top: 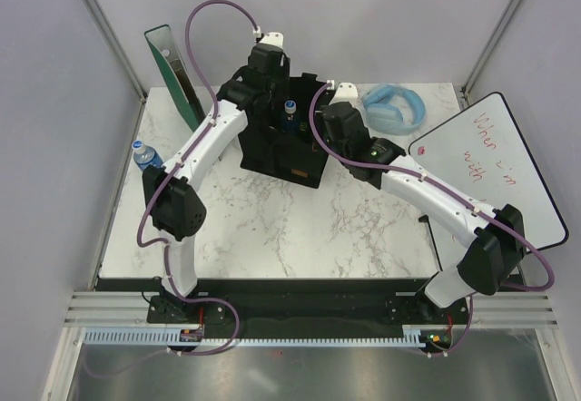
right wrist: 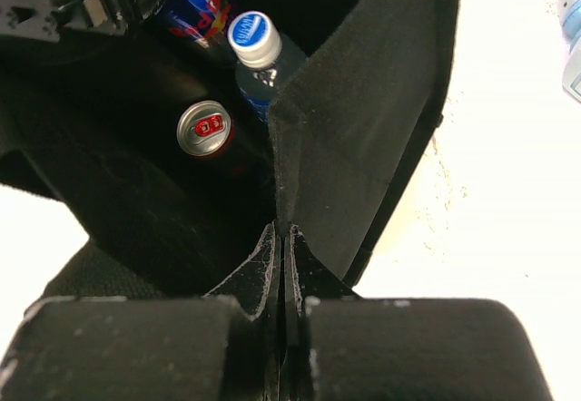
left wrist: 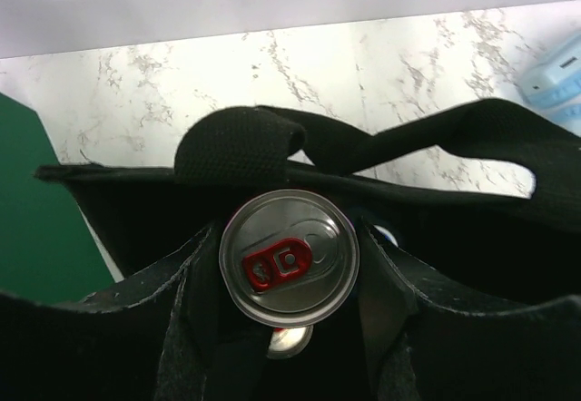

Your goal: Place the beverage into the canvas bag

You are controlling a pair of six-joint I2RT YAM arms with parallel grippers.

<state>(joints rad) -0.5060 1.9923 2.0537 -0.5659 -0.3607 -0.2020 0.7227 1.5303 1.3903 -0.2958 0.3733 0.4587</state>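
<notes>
The black canvas bag [top: 277, 151] stands open in the middle of the table. My left gripper [top: 270, 82] is over its far side, shut on a silver-topped can with a red tab [left wrist: 289, 254]. The can is held upright inside the bag's mouth, below the handle [left wrist: 241, 142]. In the right wrist view this blue can [right wrist: 195, 6] shows at the top. A second can [right wrist: 205, 128] and a blue-capped water bottle [right wrist: 253, 38] stand inside the bag. My right gripper [right wrist: 283, 238] is shut on the bag's right wall [right wrist: 363, 120].
Another water bottle [top: 145, 156] stands at the table's left edge behind my left arm. A green board [top: 174, 70] leans at the back left. A light blue object [top: 397, 108] sits at the back right. A whiteboard [top: 495, 165] lies at the right edge.
</notes>
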